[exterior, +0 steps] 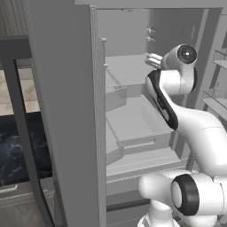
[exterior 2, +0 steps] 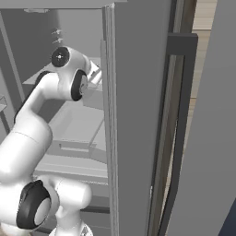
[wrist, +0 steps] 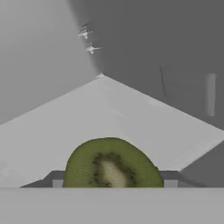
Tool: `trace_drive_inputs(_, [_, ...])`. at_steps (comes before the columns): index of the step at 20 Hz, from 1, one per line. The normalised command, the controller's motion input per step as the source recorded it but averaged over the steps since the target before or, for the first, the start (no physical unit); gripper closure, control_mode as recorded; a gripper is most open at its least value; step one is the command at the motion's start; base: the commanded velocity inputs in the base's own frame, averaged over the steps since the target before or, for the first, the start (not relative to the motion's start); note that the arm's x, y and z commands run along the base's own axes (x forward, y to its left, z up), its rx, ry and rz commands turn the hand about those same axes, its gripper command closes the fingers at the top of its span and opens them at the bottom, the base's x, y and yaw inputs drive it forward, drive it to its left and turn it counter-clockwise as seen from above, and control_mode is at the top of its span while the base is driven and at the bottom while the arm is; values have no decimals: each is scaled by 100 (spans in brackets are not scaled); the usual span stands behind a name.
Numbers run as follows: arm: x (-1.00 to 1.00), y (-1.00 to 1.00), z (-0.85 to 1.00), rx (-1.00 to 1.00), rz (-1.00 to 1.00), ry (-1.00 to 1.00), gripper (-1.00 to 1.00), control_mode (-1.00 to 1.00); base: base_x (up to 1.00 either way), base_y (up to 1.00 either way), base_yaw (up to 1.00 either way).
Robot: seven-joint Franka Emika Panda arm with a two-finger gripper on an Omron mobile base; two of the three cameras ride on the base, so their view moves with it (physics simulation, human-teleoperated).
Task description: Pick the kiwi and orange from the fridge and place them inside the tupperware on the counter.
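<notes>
Open fridge (exterior: 66,111) w/ pale grey interior. Inside, flat pale shelves (exterior: 133,119) stacked one above another, lower ones w/ drawer fronts. In hand view, upper shelf (wrist: 131,127) runs back to far corner where two grey walls meet. Kiwi (wrist: 111,166) sits low on it, green cut face showing, pale centre, dark seeds.

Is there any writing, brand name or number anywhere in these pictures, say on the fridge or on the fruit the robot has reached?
None can be read. The fridge shows plain grey panels and pale shelves with no label or brand. The kiwi, between the gripper fingertips in the hand view, shows only green flesh and dark seeds. The counter is bare black marbled stone. The small pale marks on the fridge's back wall are not letters.
</notes>
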Motion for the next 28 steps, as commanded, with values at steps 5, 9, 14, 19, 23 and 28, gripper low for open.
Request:
trace_drive_inputs(5, [-69,5,39,0,11,1,100,-100,0,0,0])
trace_drive_inputs(9, [-51,7,53,0,22,31,100,-100,0,0,0])
trace_drive_inputs(14, [-49,14,34,-2,20,31,100,-100,0,0,0])
trace_drive_inputs(19, [-51,24,5,0,5,5,100,-100,0,0,0])
trace_drive_inputs(23, [-54,29,0,-2,1,2,100,-100,0,0,0])
trace_drive_inputs(28, [-53,27,0,-1,0,3,100,-100,0,0,0])
